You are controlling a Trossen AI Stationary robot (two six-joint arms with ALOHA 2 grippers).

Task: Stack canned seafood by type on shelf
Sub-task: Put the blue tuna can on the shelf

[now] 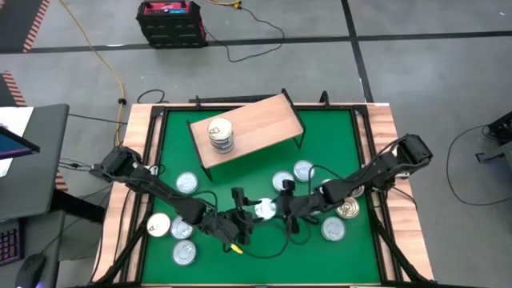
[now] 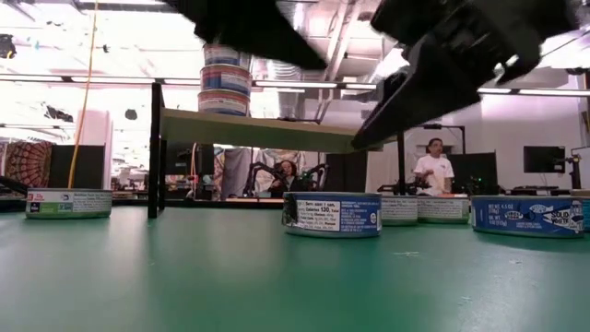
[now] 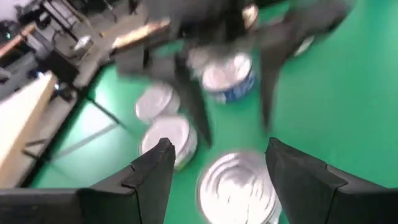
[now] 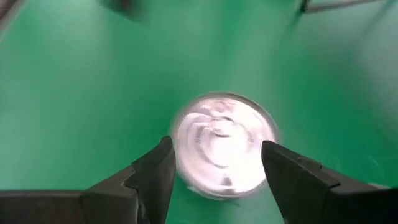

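The shelf (image 1: 254, 126) stands at the far middle of the green table with a stack of silver-lidded tins (image 1: 221, 134) at its left end. More canned seafood lies flat on the table. One silver tin (image 1: 265, 210) rests on its base between my two grippers. My left gripper (image 3: 217, 155) is open, raised at that tin's (image 3: 239, 190) left. My right gripper (image 4: 217, 155) is open, raised at the same tin's (image 4: 224, 144) right, its fingers standing either side without touching. In the low view both arms hang above the tin (image 2: 332, 214).
Loose tins lie at the near left (image 1: 182, 240), by the shelf's left leg (image 1: 186, 182), behind the grippers (image 1: 292, 176) and at the near right, one gold-lidded (image 1: 347, 210). Wooden rails (image 1: 136, 168) edge the table. People show in the room beyond (image 2: 431, 166).
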